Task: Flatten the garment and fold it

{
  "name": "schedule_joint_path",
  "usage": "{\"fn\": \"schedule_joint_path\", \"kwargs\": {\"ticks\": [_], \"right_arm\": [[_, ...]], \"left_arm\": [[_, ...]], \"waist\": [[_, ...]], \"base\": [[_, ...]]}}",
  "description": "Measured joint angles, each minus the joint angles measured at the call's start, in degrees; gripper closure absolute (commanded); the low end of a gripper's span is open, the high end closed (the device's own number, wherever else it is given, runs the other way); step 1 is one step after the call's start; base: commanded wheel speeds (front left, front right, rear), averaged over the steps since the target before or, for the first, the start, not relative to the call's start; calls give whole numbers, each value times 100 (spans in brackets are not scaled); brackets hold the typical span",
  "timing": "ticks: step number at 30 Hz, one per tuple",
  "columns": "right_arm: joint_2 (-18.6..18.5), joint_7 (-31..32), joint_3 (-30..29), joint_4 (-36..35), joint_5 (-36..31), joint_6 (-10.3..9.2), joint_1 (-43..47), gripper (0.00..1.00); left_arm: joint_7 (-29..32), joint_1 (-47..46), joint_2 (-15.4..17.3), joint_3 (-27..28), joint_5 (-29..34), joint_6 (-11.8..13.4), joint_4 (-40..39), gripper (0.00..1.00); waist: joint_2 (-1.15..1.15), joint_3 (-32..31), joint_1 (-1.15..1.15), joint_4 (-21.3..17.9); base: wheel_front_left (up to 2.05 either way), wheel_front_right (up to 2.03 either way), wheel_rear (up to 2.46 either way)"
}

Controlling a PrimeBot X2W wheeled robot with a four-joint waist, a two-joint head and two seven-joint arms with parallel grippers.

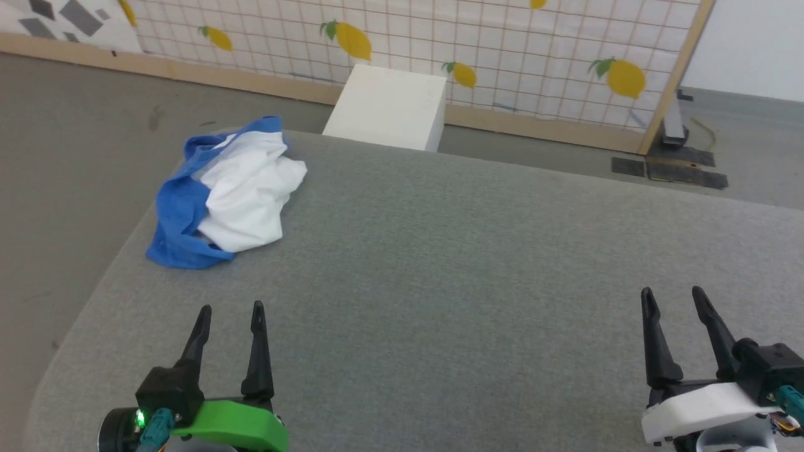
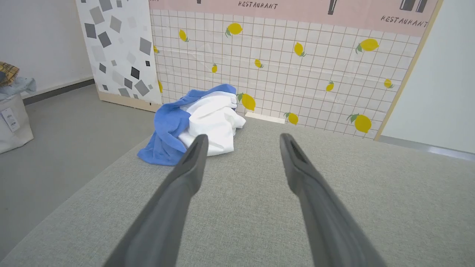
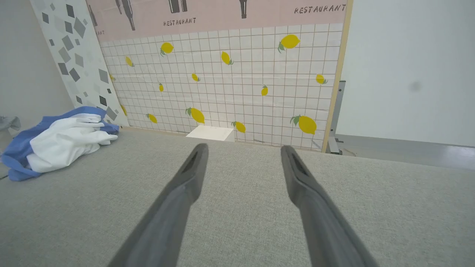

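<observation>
The garment [image 1: 229, 194] lies crumpled in a heap at the far left corner of the grey padded table [image 1: 477, 282], white body bunched up with blue sleeve cloth wrapped along its left side. It also appears in the left wrist view [image 2: 200, 122] and the right wrist view [image 3: 59, 142]. My left gripper [image 1: 230, 312] hovers open over the near left of the table, well short of the heap. Over the near right, my right gripper [image 1: 672, 295] is open too, far from the cloth. Both hold nothing.
A white box [image 1: 386, 107] stands on the floor just beyond the table's far edge. Behind it runs a tiled lemon-print panel [image 1: 502, 50] with a wooden frame. A pale bag [image 2: 13, 115] sits on the floor at the left.
</observation>
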Motion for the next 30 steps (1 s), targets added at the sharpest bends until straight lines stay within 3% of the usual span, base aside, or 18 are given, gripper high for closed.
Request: {"fn": "schedule_joint_path", "kwargs": {"ticks": [22,24,27,30], "right_arm": [[2,-276,-97,68,111,0,2,0],[3,-293,-123,75,137,0,2,0],[3,-330,-174,77,148,0,2,0],[4,-352,-274,73,152,0,3,0]], "left_arm": [[-272,73,-1,-30,-211,32,-147,0],[-299,71,-1,-16,-620,32,-330,0],[-326,65,-3,-25,-821,-42,-545,0],[-359,-65,37,-9,-706,-304,-684,0]], "waist": [[0,177,0,792],[0,200,0,804],[0,240,0,813],[0,291,0,847]], "base": [[0,0,0],[0,0,0],[0,0,0],[0,0,0]]}}
